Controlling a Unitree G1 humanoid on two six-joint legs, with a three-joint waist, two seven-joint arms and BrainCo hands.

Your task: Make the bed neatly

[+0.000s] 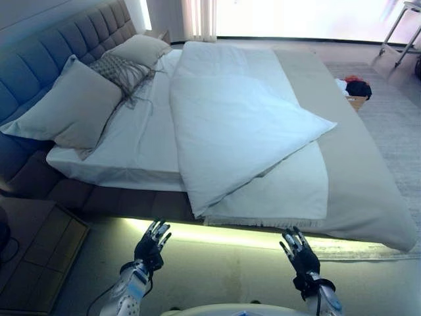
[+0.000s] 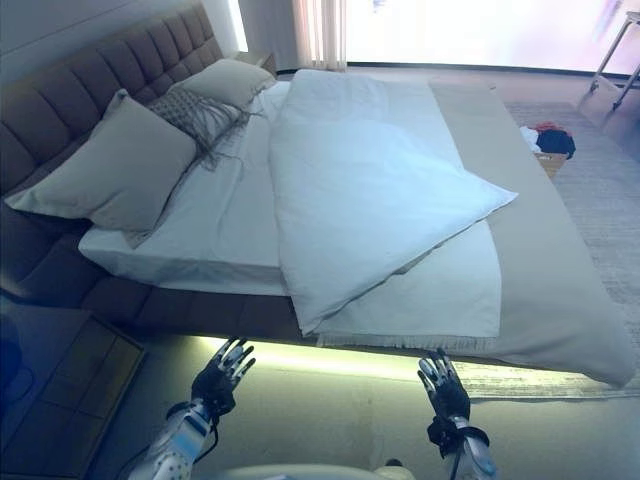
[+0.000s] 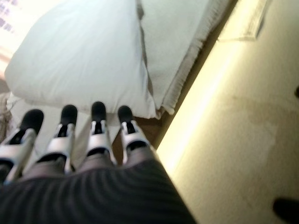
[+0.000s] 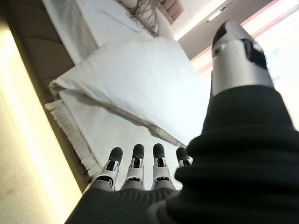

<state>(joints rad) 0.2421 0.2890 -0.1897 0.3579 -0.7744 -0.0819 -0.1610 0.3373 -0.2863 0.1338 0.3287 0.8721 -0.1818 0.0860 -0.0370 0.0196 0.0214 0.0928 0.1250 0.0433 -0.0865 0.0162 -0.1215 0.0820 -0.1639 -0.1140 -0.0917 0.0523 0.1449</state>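
The fingers (image 3: 98,135) of the left hand (image 1: 151,247) are straight and spread a little, and they hold nothing. The fingers (image 4: 135,170) of the right hand (image 1: 300,253) are straight too, with the thumb standing off to one side, and they are empty as well. Both hands hang low over the floor (image 1: 217,270), just in front of the near side of the bed (image 1: 368,178), not touching it. They seem to be held out flat and ready, so they can reach in and take hold of the cover. The near edge of the bed glows with a yellow strip of light under it. On the bed lies a white blanket (image 1: 230,125), and it is not neat. It is folded over on itself at a slant, so one corner points toward the right side and one corner hangs over the near edge, close to the left hand. Under it is a thin white throw (image 1: 289,191) with a little fringe along the near edge. Because the blanket sits crooked, a wide part of the grey sheet on the right is bare. I think the blanket must be pulled flat and square next. Farther off, by the padded headboard (image 1: 59,56), a big pillow (image 1: 72,108) leans up, with a patterned cushion (image 1: 122,69) and another pillow (image 1: 141,49) behind it. A wooden side table (image 1: 36,257) stands on the left.
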